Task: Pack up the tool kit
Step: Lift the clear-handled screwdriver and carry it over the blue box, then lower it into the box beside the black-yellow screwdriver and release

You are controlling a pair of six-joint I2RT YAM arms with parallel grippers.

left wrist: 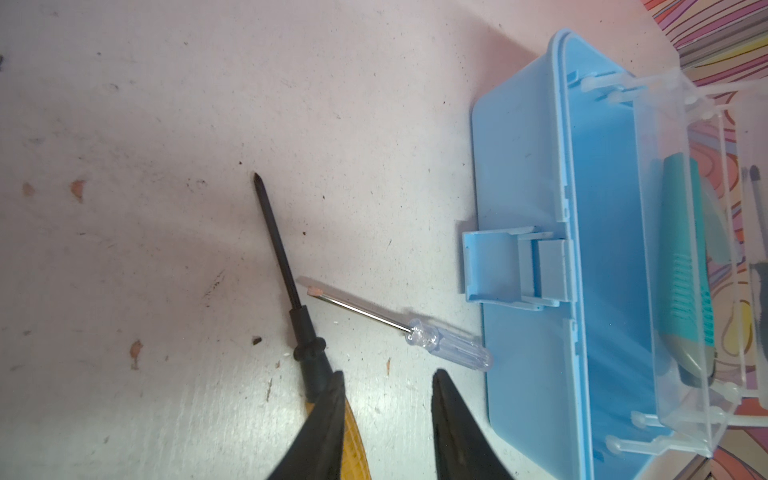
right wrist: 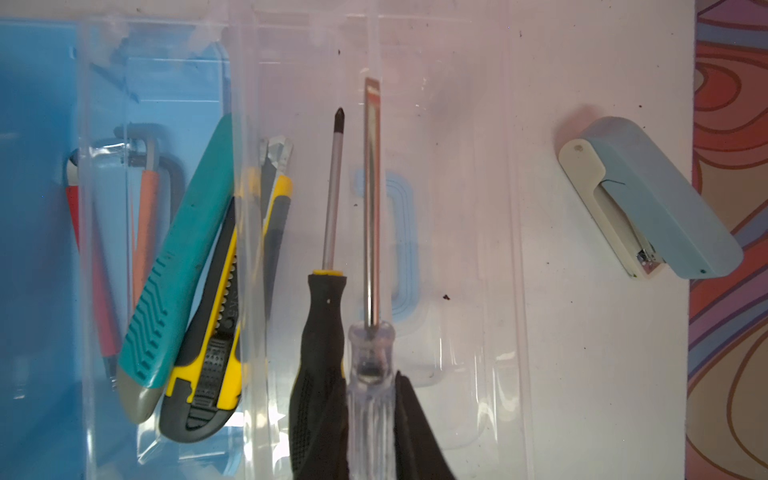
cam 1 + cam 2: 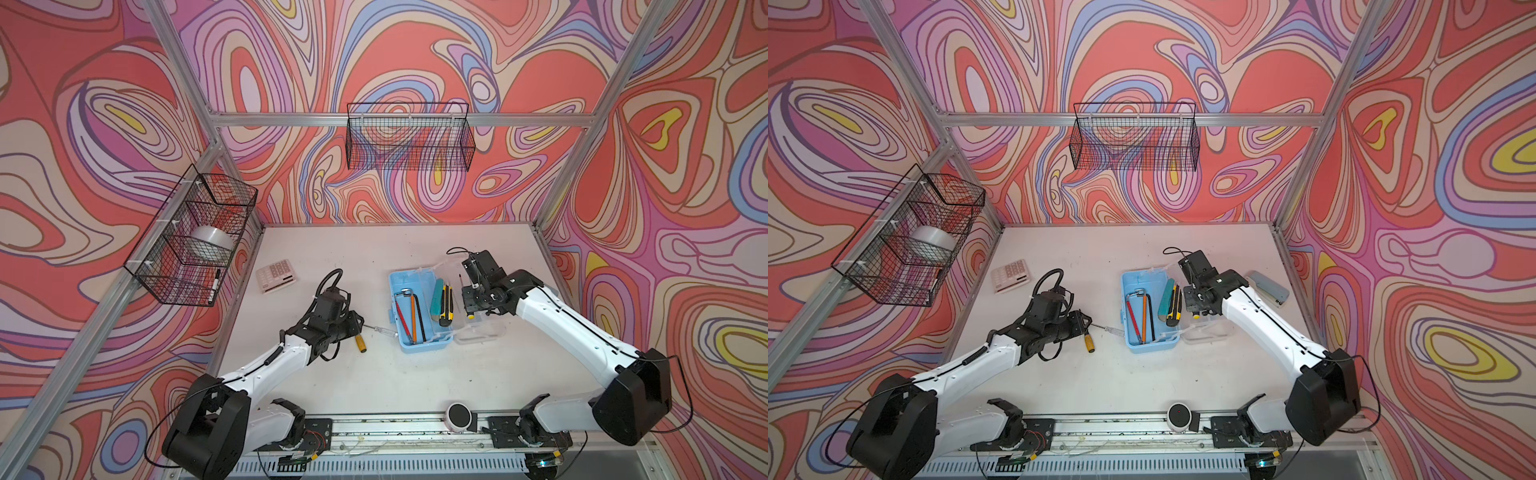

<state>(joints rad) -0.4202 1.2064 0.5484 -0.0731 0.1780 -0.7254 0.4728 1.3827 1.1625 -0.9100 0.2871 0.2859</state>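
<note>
In both top views the open light-blue case (image 3: 394,291) sits mid-table, its clear lid (image 3: 478,334) laid flat to the right. Hex keys (image 3: 409,311) lie inside, with the teal cutter (image 3: 437,293) and yellow-black cutter (image 3: 446,305) along its right side. The left gripper (image 3: 356,324) hangs left of the case over a yellow-handled screwdriver (image 3: 361,344) and a small clear-handled screwdriver (image 3: 384,331). The right gripper (image 3: 469,305) is above the lid, and a stapler (image 3: 1268,289) lies beyond it.

In the left wrist view the fingers (image 1: 328,415) stand apart with nothing between them. One covers the yellow handle, and the small screwdriver's handle almost touches the case wall.

In the right wrist view the jaws are clamped on a flat-blade screwdriver (image 2: 372,208). A black-handled Phillips screwdriver (image 2: 322,332) lies pressed beside it; whether that one is gripped too, I cannot tell. Both are over the lid
</note>
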